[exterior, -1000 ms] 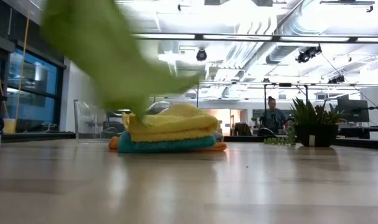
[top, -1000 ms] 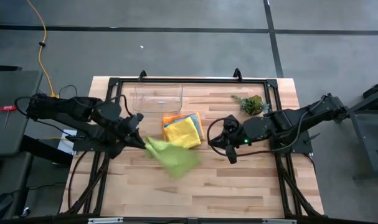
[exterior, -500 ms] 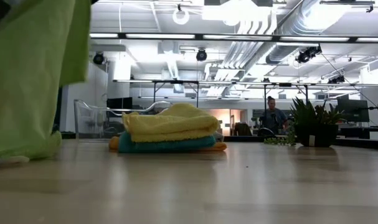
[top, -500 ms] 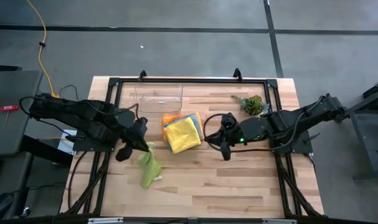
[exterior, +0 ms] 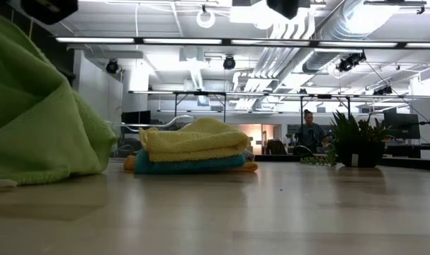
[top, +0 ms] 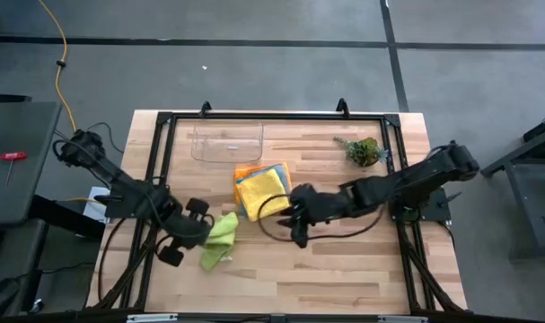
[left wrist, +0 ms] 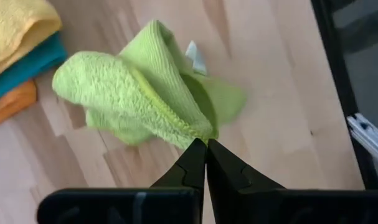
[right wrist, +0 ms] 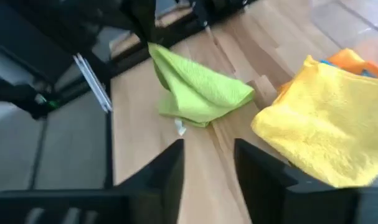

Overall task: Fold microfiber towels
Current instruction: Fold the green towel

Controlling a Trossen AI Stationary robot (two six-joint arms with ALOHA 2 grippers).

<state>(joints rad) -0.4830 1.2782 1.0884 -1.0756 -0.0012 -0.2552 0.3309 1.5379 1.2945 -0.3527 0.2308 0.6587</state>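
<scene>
We saw the left end effector point(left wrist: 205, 144) pinching the limp lime-green towel point(top: 220, 239) (light, floppy; best gripped at corners) beside the towel stack point(top: 261, 188); the right end effector point(right wrist: 207, 163) stood parted, empty.

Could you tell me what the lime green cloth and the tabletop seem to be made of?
The lime green cloth looks like soft, napped microfiber: fuzzy, matte, draping in loose folds. The tabletop appears to be light wood planks with visible grain and seams, faintly glossy.

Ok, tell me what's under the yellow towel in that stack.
Under the yellow towel lies a teal towel, with an orange towel at the bottom, its edges peeking out on both sides. Whether any other cloth sits inside the stack is hidden.
</scene>
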